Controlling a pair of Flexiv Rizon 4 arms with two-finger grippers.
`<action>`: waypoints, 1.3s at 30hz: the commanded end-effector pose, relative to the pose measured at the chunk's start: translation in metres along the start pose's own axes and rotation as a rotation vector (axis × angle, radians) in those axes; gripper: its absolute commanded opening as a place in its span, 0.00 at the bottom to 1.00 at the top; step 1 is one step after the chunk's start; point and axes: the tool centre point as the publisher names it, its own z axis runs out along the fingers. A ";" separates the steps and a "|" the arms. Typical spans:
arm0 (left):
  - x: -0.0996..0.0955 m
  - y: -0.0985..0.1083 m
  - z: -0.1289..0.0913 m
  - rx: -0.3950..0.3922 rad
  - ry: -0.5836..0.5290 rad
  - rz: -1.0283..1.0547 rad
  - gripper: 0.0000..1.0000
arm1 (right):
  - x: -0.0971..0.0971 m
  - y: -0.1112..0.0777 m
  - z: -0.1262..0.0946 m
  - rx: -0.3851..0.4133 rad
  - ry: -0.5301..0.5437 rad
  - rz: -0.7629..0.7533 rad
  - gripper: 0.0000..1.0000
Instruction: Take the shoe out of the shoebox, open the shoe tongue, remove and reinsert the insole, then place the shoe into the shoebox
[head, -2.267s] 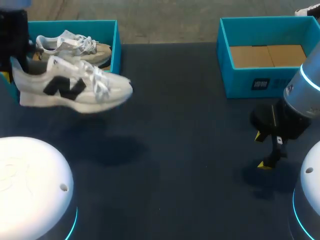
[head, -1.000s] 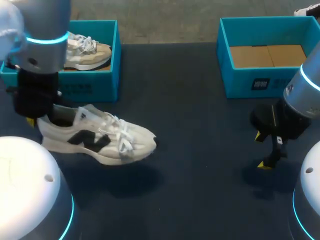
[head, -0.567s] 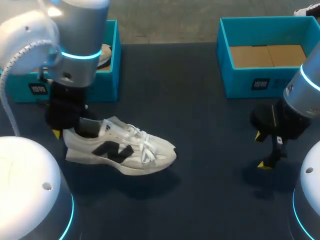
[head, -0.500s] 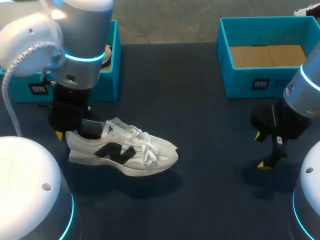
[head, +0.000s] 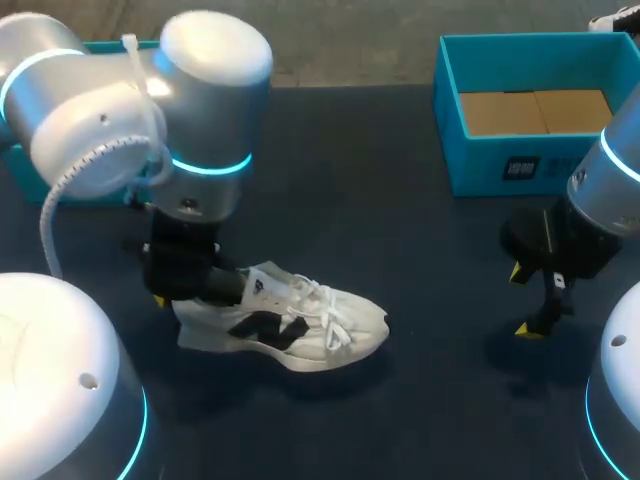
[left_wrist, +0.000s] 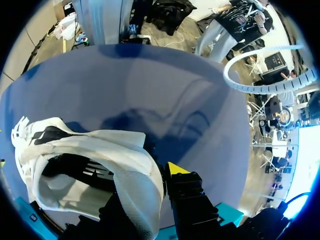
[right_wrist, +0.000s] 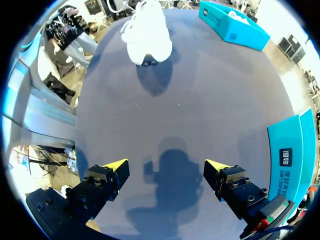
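The left gripper (left_wrist: 150, 187) is clamping the heel collar of the white shoe (left_wrist: 90, 150). One yellow-tipped finger is pressing on the outside of the heel and the other is sitting inside the opening. In the head view this gripper (head: 190, 285) is holding the shoe (head: 290, 325) low over the tabletop (head: 400, 220), toe pointing towards the right arm. Whether the sole is already touching down is hard to tell.

Over the last couple of seconds the left arm has been carrying the shoe out of the left shoebox (head: 100, 47), forward and towards the middle, and sinking as it goes. It is now arriving near the centre front. The first step therefore looks to be finishing. The tongue and insole work is coming next, and it probably needs the shoe set down flat and steadied.

The right gripper (right_wrist: 166, 165) is hanging open with nothing between its fingers, and it has not been moving. It (head: 535, 300) is waiting just in front of the right shoebox (head: 500, 130), well apart from the shoe (right_wrist: 147, 35) ahead of it.

The tabletop is dark and plain. Bare surface is lying between the shoe and the right gripper, giving that arm room to come across. The right shoebox is showing only a cardboard liner (head: 535, 110) inside.
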 end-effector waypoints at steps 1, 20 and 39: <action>-0.018 0.006 0.010 0.002 0.013 -0.008 0.00 | 0.001 -0.001 0.000 0.000 -0.003 -0.001 1.00; -0.071 0.025 0.027 -0.029 -0.007 0.012 0.00 | 0.001 -0.001 0.000 0.000 -0.003 -0.001 1.00; -0.106 0.031 0.042 -0.015 -0.030 0.013 0.00 | 0.001 -0.001 0.000 0.000 -0.003 -0.001 1.00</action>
